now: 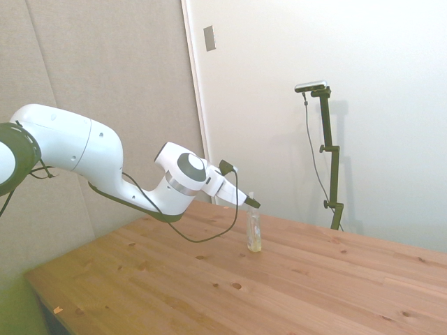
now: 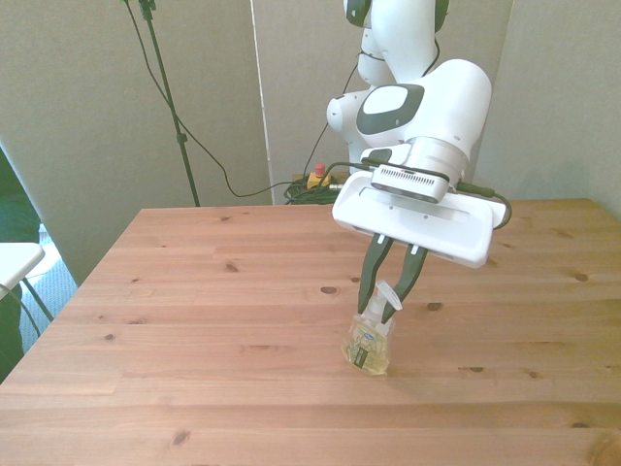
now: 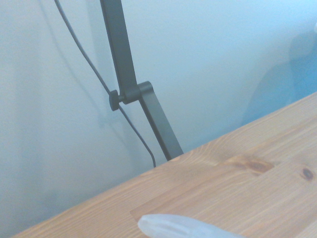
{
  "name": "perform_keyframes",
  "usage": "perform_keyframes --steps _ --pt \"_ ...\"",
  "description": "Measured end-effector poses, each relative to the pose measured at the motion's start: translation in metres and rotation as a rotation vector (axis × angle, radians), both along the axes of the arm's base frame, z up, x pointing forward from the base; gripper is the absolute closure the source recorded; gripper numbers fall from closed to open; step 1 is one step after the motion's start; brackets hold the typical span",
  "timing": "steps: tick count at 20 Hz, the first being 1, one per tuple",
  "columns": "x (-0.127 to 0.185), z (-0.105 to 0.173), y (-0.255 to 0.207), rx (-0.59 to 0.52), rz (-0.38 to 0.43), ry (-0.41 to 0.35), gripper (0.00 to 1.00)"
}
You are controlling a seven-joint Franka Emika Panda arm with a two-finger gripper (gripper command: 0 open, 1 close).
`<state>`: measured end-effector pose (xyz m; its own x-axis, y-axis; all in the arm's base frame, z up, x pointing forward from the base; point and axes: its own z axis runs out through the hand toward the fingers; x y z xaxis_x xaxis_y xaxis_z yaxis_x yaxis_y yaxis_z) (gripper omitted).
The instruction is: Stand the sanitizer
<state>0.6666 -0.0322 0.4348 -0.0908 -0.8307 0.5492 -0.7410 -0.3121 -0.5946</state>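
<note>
Now the sanitizer (image 2: 369, 346) hangs tilted over the worktop (image 2: 194, 291), its bottom off the wood. The gripper (image 2: 386, 303) is right above it, jaws pinching its white top, likely to stand it up.

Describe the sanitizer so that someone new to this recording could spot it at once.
Start at the wooden table and follow the white arm down to its gripper. The sanitizer hangs tilted above the boards beneath it, its white top between the dark fingers. It is the only loose item at the table: a small clear bottle with yellowish liquid and a pale label.
</note>
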Motion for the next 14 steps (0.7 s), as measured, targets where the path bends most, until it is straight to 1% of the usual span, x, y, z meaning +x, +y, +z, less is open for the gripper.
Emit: perform_keyframes --steps 6,10,11,14 --pt "-0.011 -0.003 0.001 0.034 0.006 -0.063 1.0" --pt "-0.026 -0.006 -0.007 0.062 0.009 -0.073 1.0" --pt "-0.029 -0.008 -0.007 0.068 0.008 -0.07 0.0" --pt "-0.033 -0.008 -0.007 0.08 0.013 -0.069 0.0"
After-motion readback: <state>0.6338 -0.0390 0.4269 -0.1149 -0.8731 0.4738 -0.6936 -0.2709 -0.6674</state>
